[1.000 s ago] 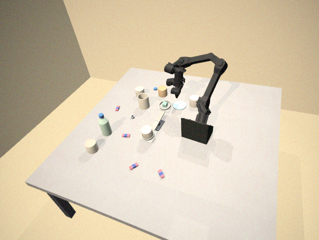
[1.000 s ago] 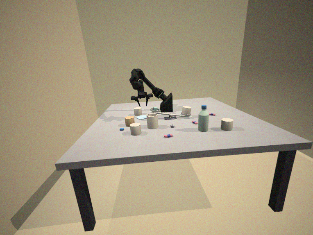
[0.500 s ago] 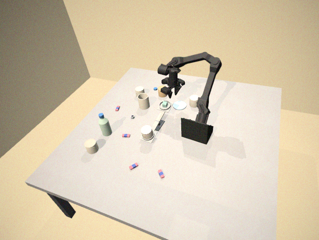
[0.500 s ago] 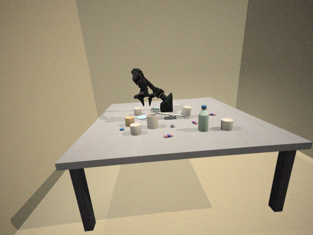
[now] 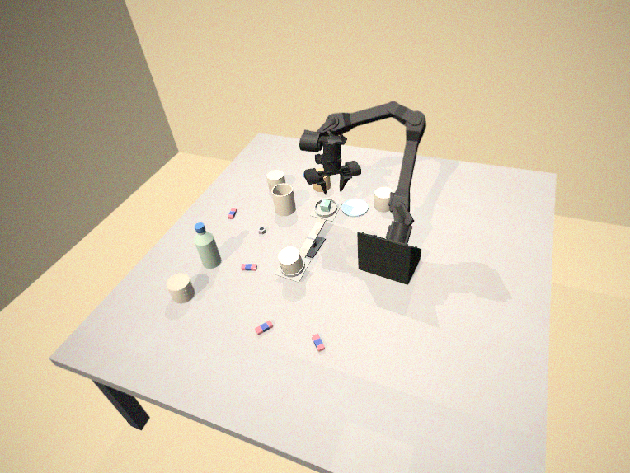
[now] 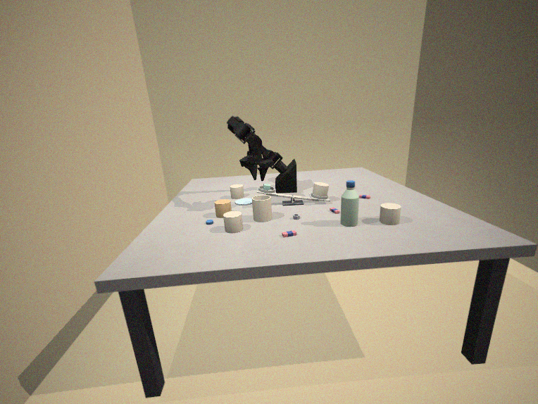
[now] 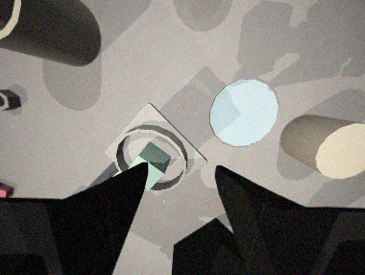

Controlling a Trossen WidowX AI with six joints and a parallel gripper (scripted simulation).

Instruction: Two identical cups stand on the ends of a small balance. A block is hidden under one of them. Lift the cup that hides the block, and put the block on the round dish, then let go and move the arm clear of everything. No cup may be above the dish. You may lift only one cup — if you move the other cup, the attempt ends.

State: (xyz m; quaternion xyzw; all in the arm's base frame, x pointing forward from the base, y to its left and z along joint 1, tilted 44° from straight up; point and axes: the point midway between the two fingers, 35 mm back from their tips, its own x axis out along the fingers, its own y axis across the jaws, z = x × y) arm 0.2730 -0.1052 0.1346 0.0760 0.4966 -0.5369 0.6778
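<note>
The green block [image 5: 325,205] [image 6: 267,186] [image 7: 155,156] lies uncovered inside the ring at the raised far end of the balance [image 5: 316,229] [image 7: 149,112]. One cup [image 5: 290,261] [image 6: 320,190] stands on the lower, near end. The other pale cup [image 5: 383,199] [image 6: 236,191] [image 7: 341,150] stands on the table beside the dish. The round light-blue dish [image 5: 356,207] [image 6: 243,201] [image 7: 247,112] is bare. My gripper [image 5: 333,191] [image 6: 258,179] [image 7: 182,169] is open and empty, above the block's end of the balance. In the wrist view its left fingertip overlaps the block's edge.
A tall beige mug [image 5: 284,201] [image 6: 262,210] stands left of the block's end. An orange cup [image 5: 322,184] [image 6: 222,208] and a beige cup [image 5: 275,180] [image 6: 233,222] stand farther back. A green bottle [image 5: 207,250] [image 6: 349,209] and another beige cup [image 5: 181,288] [image 6: 390,214] stand at the left.
</note>
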